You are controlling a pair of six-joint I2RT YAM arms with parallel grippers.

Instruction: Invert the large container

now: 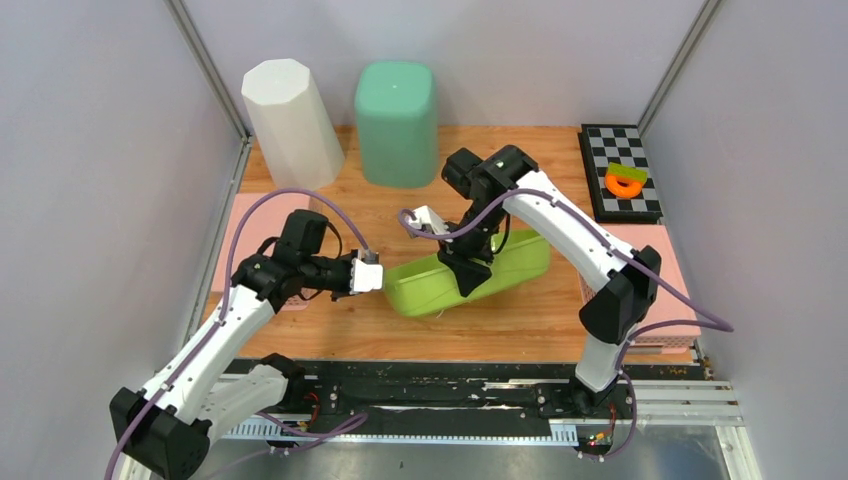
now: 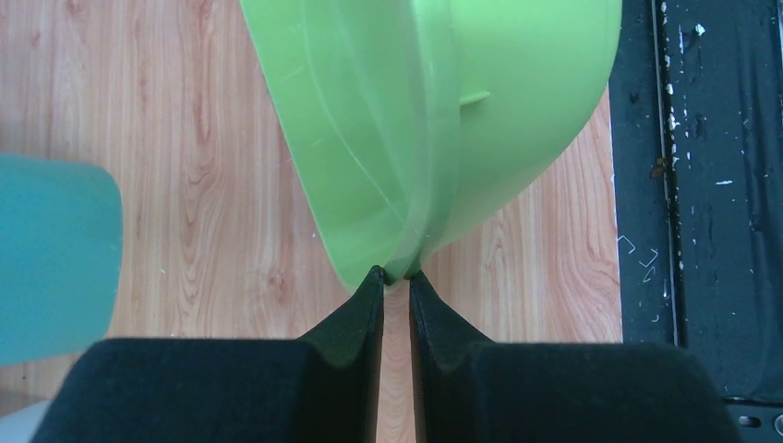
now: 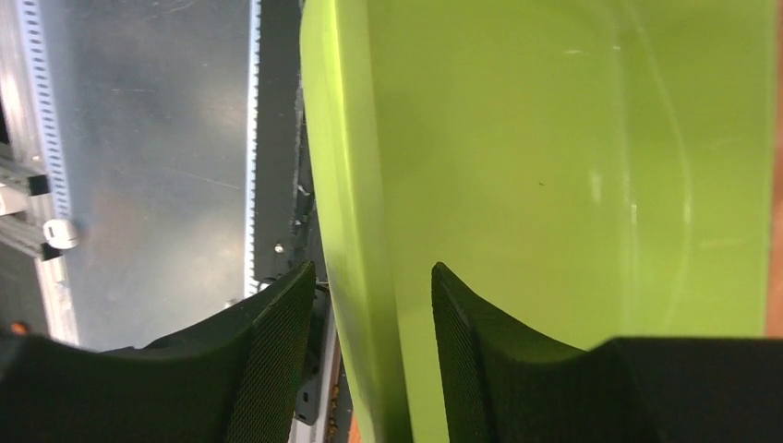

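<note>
The large lime green container (image 1: 520,262) is held tilted above the wooden table, in the middle. My left gripper (image 1: 372,277) is shut on the corner of its rim at the left end; the left wrist view shows the fingertips (image 2: 374,281) pinching the green rim (image 2: 443,120). My right gripper (image 1: 468,275) reaches down from behind. It straddles the container's long wall (image 3: 554,166), one finger (image 3: 277,323) outside and the other inside, half open.
A tall white container (image 1: 292,120) and a tall teal container (image 1: 396,122) stand at the back. A checkerboard (image 1: 600,150) with an orange ring (image 1: 625,182) is at the back right. Pink mats (image 1: 250,230) flank the table. The black rail (image 1: 450,385) runs along the front.
</note>
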